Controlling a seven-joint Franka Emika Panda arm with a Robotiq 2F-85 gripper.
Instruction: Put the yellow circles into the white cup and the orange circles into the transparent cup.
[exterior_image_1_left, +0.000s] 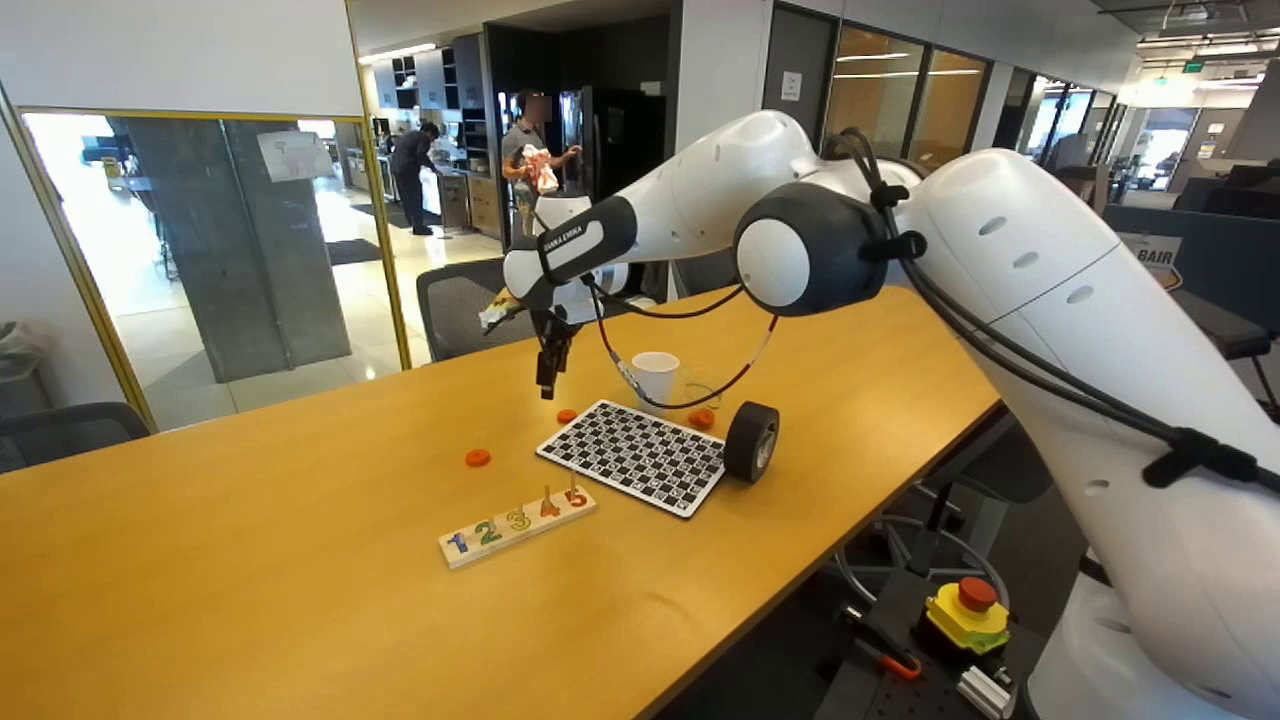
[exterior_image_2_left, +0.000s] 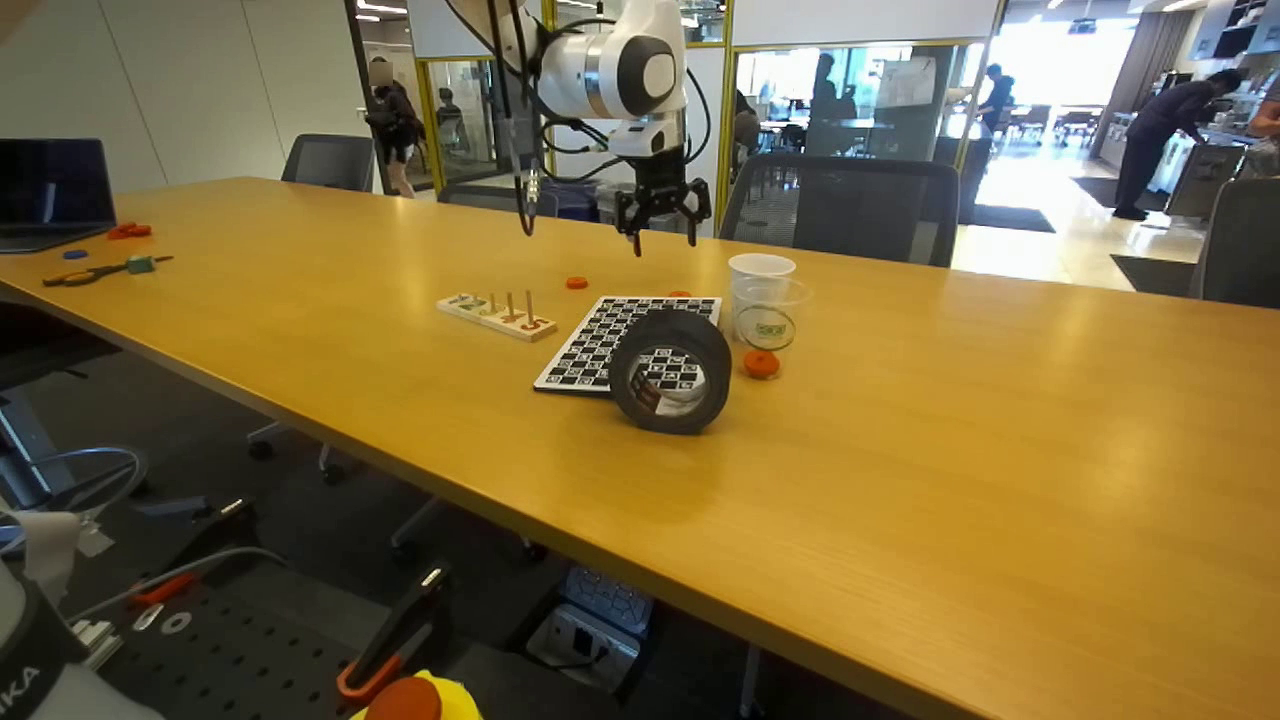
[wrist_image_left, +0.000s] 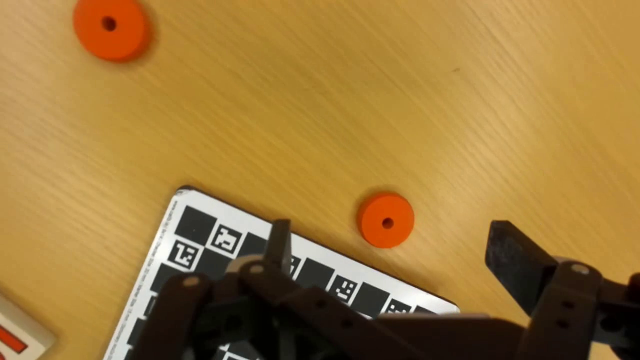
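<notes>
The gripper (exterior_image_2_left: 665, 243) hung above the table (exterior_image_1_left: 300, 600), pointing down, its fingers (wrist_image_left: 515, 262) spread far apart w/ a wide gap btwn tips. In the wrist view an orange circle (wrist_image_left: 386, 235) showed btwn them, lower down, flat on the table & just beside the short edge of the checkered board (exterior_image_1_left: 640, 455), apart from it. A 2nd orange circle (exterior_image_1_left: 478, 457) also lay flat on the table, well apart from the checkered board. Another orange circle (exterior_image_2_left: 761, 364) showed thru the wall of the transparent cup (exterior_image_2_left: 768, 325), at its base & apparently inside; whether more than one was there couldn't be told. The transparent cup stood upright, as did the white cup (exterior_image_1_left: 657, 372) right next to it; in an exterior view the two overlapped, so contact was unclear. Both were nr a long side of the checkered board. The tape roll (exterior_image_1_left: 743, 440), dark, stood on edge at the other short end; touching or not, hard to say. The number board (exterior_image_1_left: 517, 527), wooden, w/ pegs & colored numerals, lay nr the opp. long side. In an exterior view a laptop (exterior_image_2_left: 52, 190) sat well apart from these w/ pliers (exterior_image_2_left: 85, 276) & orange-red pieces (exterior_image_2_left: 128, 231) nearby, the latter too small to ID. In the bkgd a person (exterior_image_1_left: 412, 170) in dark clothes bent fwd.
</notes>
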